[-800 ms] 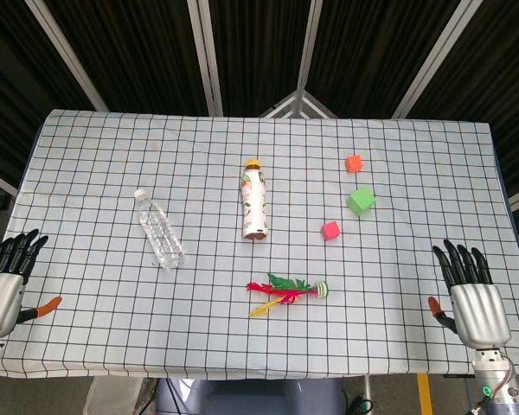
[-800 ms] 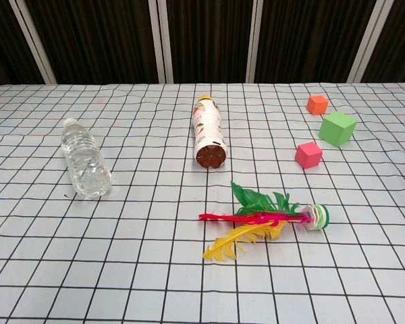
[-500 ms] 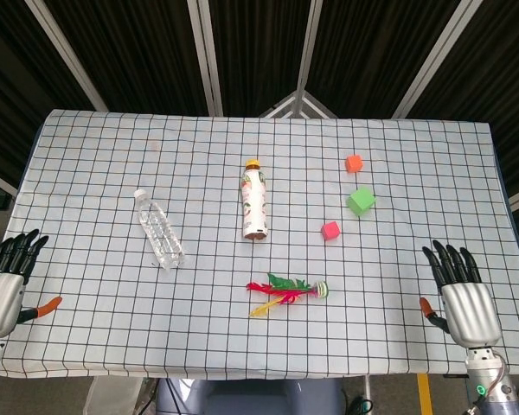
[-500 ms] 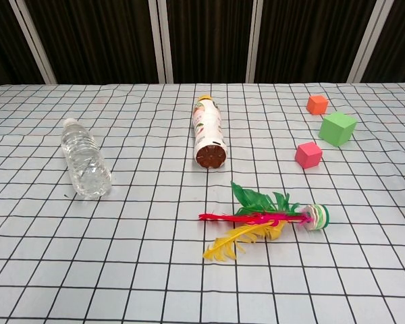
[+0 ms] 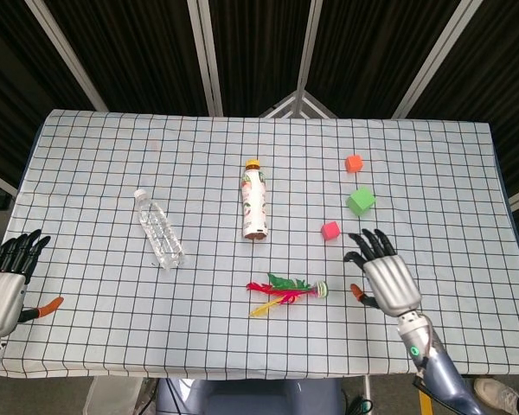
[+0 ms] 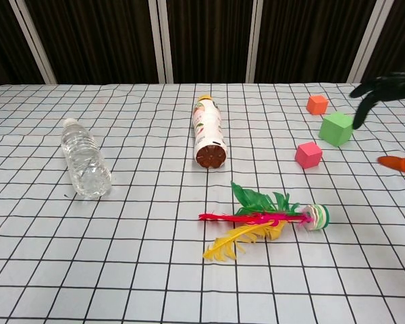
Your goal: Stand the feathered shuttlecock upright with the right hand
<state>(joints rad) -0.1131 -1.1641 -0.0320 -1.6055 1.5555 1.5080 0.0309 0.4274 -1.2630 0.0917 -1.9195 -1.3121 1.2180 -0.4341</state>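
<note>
Feathered shuttlecock lying flat (untouched).

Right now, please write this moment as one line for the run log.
shuttlecock: lying flat, untouched | right hand: open, beside its base end, no contact | left hand: open at table edge | step: reach, not grasped

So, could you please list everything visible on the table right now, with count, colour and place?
feathered shuttlecock: 1, red, green and yellow feathers, striped base; lying flat, front centre
clear water bottle: 1, transparent; lying down, left of centre
labelled bottle: 1, white label, orange cap; lying down, centre
orange cube: 1, far right
green cube: 1, right, nearer than the orange one
pink cube: 1, nearest the shuttlecock
checked tablecloth: 1, white with black grid
left hand: 1, front left edge, empty
right hand: 1, fingers spread, right of the shuttlecock, not touching it
</note>
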